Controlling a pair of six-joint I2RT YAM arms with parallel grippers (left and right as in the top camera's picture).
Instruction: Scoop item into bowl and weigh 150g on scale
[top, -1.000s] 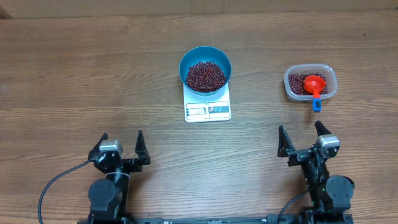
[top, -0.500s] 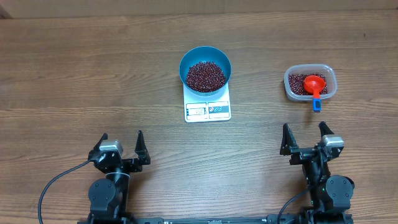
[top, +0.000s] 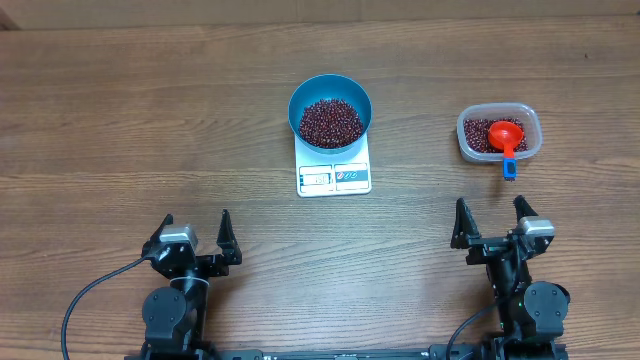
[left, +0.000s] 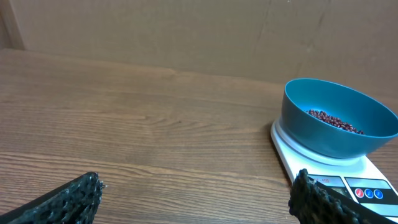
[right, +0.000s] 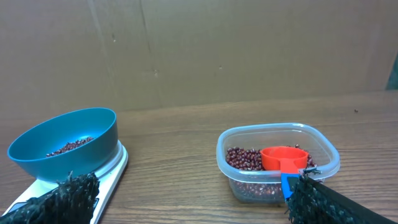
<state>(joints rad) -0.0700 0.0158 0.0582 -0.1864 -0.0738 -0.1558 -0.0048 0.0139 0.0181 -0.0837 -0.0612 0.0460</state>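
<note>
Shifting slightly toward rest, the right gripper (top: 490, 210), like the left gripper (top: 195, 222), stands wide and empty. The beans (top: 332, 121) lie in the bowl (top: 299, 100) on the scale (top: 334, 178); its reading is illegible, but weighing is probably finished.

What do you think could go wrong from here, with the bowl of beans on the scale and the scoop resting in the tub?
The bowl overhangs the small scale, so a nudge might tip it and spill beans. The scoop handle juts over the rim of the tub; grabbing it may drag the tub. The display is unreadable here, so overshooting is possible.
</note>
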